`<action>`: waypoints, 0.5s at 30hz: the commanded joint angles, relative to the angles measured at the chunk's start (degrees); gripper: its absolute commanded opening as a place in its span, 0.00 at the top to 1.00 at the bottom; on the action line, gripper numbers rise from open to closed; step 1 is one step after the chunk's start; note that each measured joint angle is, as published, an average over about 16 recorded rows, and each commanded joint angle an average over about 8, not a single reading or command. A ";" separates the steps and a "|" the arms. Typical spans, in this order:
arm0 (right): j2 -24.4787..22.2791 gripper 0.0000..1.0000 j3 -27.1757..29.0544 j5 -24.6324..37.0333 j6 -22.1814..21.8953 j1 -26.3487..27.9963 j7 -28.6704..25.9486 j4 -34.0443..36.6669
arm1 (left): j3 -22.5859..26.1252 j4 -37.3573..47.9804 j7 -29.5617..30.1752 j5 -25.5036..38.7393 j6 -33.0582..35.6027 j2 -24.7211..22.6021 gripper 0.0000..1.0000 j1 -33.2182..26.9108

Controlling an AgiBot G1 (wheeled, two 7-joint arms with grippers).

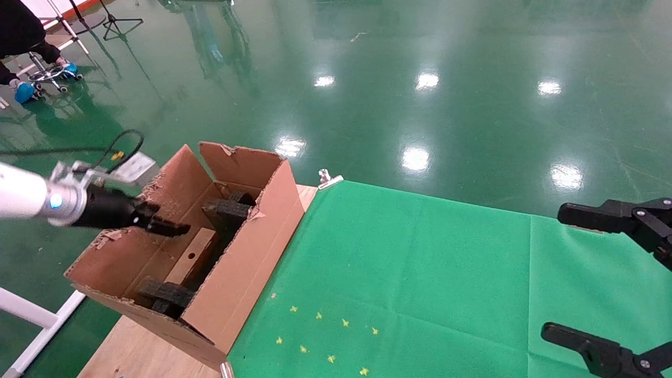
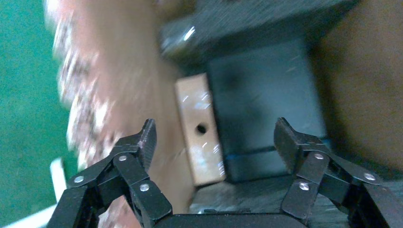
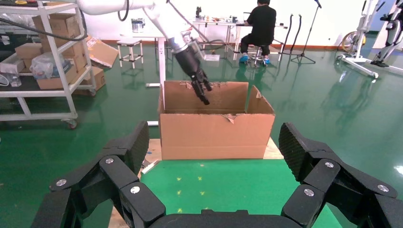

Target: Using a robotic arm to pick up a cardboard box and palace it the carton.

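Observation:
The carton stands open at the table's left end, its flaps upright, with black foam blocks inside. The smaller cardboard box, tan with a round hole, lies down inside the carton between the foam blocks; it also shows in the left wrist view. My left gripper on the white and silver arm hangs over the carton's opening, open and empty, above the box. My right gripper is open and empty at the table's right edge, facing the carton.
A green cloth covers the table beside the carton, held by a metal clamp. Bare wood shows under the carton. A white frame stands at the left. A shelf cart and a seated person are beyond.

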State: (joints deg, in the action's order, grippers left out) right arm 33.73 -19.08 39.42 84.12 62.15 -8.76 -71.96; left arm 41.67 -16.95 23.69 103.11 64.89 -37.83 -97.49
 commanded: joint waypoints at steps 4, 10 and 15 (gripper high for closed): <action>0.00 0.00 0.00 0.00 0.00 0.00 0.00 0.00 | -0.51 -5.64 1.04 -1.33 5.53 0.90 0.00 -2.16; 0.00 0.00 0.00 -0.01 -0.01 0.00 0.00 0.01 | -1.48 -13.13 4.50 -3.64 9.50 1.84 0.00 -1.92; -0.01 0.00 0.00 -0.02 -0.02 0.00 0.01 0.02 | -1.61 -14.89 5.29 -4.06 10.29 1.99 0.00 -1.66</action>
State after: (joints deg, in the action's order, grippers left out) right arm 33.72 -19.08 39.41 84.10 62.14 -8.76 -71.95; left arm 40.09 -31.10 28.52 99.13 74.80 -35.92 -99.11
